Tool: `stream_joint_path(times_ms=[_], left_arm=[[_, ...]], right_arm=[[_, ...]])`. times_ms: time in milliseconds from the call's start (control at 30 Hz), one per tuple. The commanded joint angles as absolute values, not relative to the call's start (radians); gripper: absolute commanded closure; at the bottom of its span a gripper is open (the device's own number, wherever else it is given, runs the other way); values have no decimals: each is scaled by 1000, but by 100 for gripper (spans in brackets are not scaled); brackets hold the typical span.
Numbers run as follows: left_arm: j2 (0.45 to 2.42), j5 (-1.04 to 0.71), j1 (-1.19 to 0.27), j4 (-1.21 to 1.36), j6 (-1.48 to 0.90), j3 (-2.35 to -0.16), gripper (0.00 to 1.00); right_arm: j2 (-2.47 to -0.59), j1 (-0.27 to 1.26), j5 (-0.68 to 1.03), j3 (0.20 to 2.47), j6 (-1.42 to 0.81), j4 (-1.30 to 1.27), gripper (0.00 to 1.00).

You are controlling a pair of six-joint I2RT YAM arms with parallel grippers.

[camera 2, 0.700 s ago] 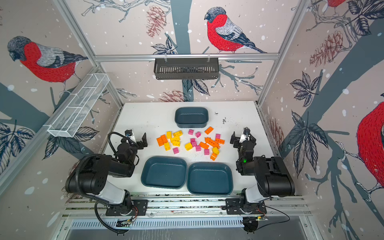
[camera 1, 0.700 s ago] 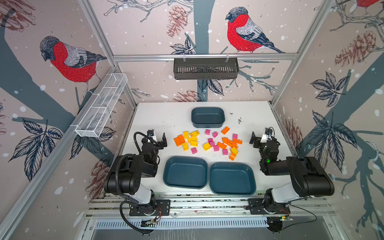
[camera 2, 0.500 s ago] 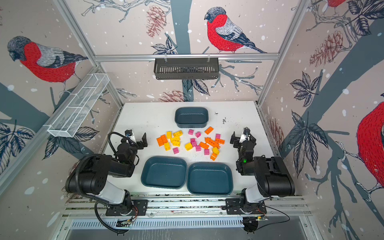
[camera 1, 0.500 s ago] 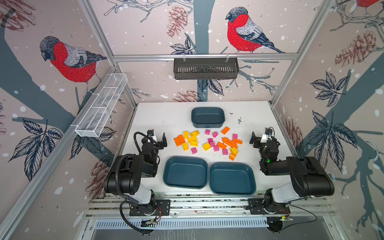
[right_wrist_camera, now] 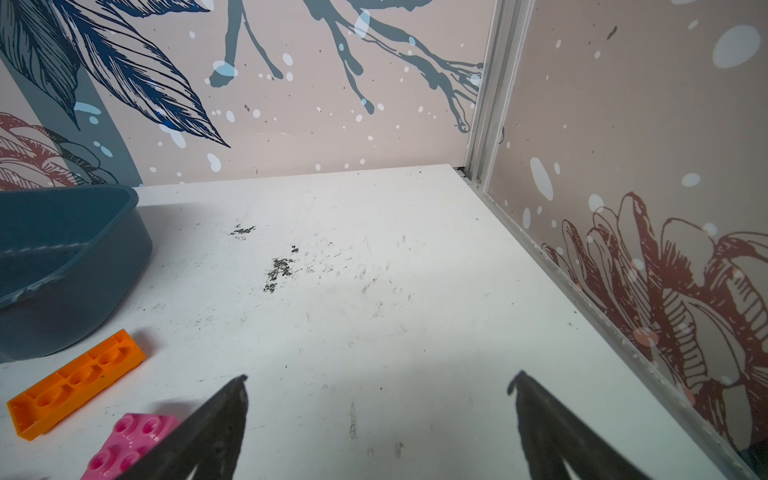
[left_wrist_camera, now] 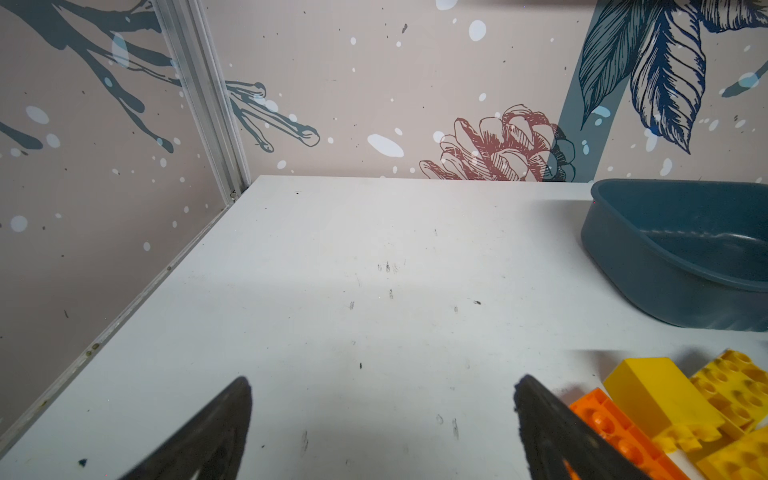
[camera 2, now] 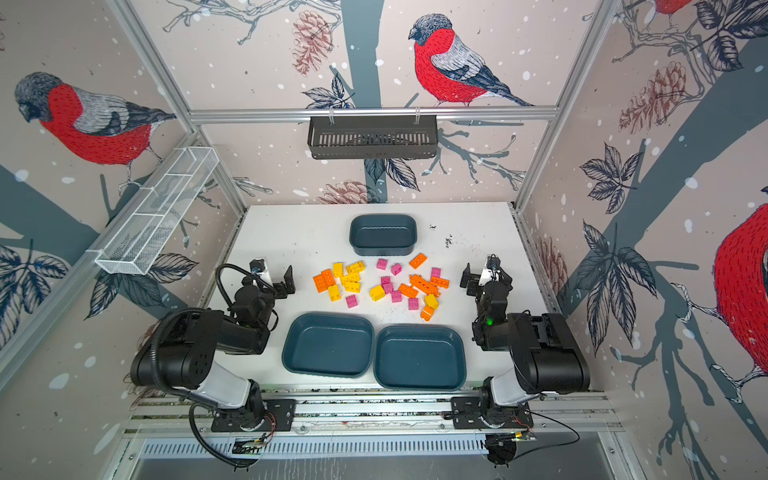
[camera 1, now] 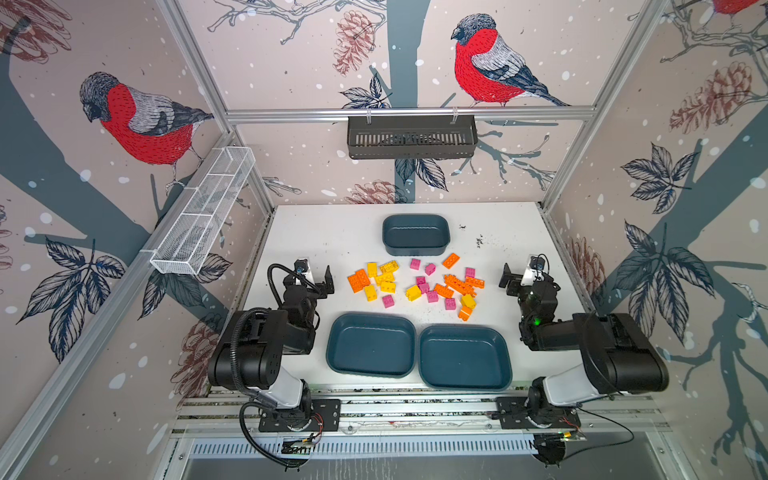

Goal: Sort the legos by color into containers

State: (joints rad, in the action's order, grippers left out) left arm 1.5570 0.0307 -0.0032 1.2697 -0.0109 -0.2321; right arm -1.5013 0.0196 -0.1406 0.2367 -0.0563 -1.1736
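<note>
1. Left gripper (camera 1: 316, 275): fingers (left_wrist_camera: 226, 424) spread wide, holding nothing, low over the white table (camera 1: 332, 232). In the left wrist view, orange and yellow bricks lie just beside one finger.
2. Right gripper (camera 1: 521, 274): fingers (right_wrist_camera: 220, 419) spread wide, holding nothing. In the right wrist view, a pink brick sits partly behind one finger.
3. Legos (camera 1: 455, 283): orange, yellow and pink, loosely scattered mid-table in both top views. The left gripper is at their 9 o'clock, the right gripper at 3 o'clock.
4. Small deep tub (camera 1: 415, 249): at 12 o'clock of the pile, near it.
5. Left shallow tub (camera 1: 371, 345): at 7 o'clock.
6. Right shallow tub (camera 1: 464, 357): at 5 o'clock, just beside the left one.
7. Black slotted basket (camera 1: 411, 137): on the wall rail, at 12 o'clock.
</note>
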Motion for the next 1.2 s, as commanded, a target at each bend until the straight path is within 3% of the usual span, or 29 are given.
stream_joint_path(times_ms=[0, 267, 567, 833, 1167], left_arm=[[1555, 43, -3, 1306, 0, -231, 2], [1537, 16, -5, 1300, 13, -229, 2], [1362, 43, -18, 1080, 20, -280, 2], [1143, 41, -34, 492, -30, -537, 2], [1093, -87, -75, -74, -20, -764, 2]], right_arm=[[-1501, 16, -132, 238, -67, -1189, 1], [-1492, 16, -127, 234, -67, -1191, 1], [-1330, 19, -73, 251, -41, -1039, 1], [-1108, 30, 47, 334, -59, -762, 1], [-965, 77, 336, 514, -50, -326, 1]])
